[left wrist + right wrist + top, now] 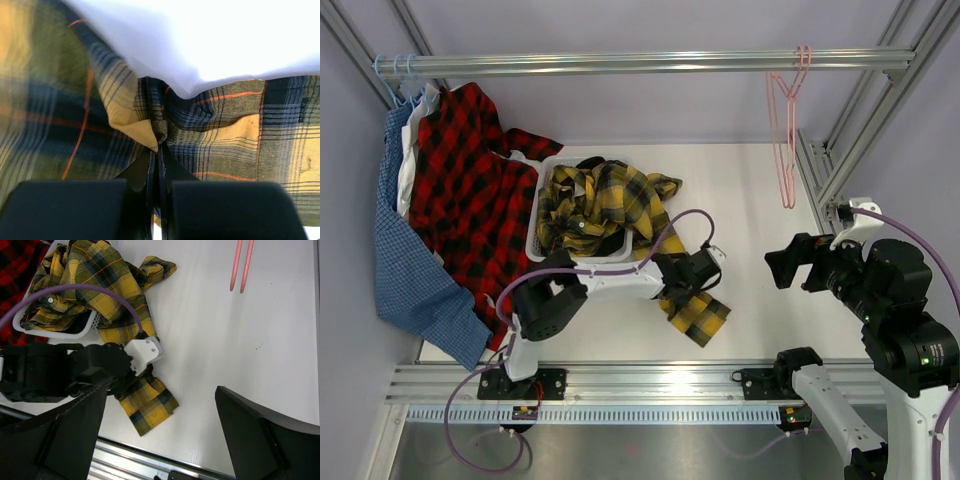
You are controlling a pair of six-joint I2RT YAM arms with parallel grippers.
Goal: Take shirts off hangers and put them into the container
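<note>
The yellow-and-black plaid shirt (595,205) lies heaped in the white mesh container (534,222). One of its sleeves (700,315) trails over the front rim onto the table. My left gripper (678,290) is low over that sleeve and shut on a fold of the plaid cloth (200,125); in the left wrist view the left gripper (158,145) has its jaws pressed together with cloth bunched at the tips. My right gripper (790,262) hovers open to the right, apart from the shirt. Two bare pink hangers (785,130) hang on the rail (620,63).
A red-and-black plaid shirt (465,190) and a blue checked shirt (415,270) hang on light blue hangers (405,75) at the far left, the red-and-black one touching the container's left side. The metal frame rail (650,380) runs along the table's near edge.
</note>
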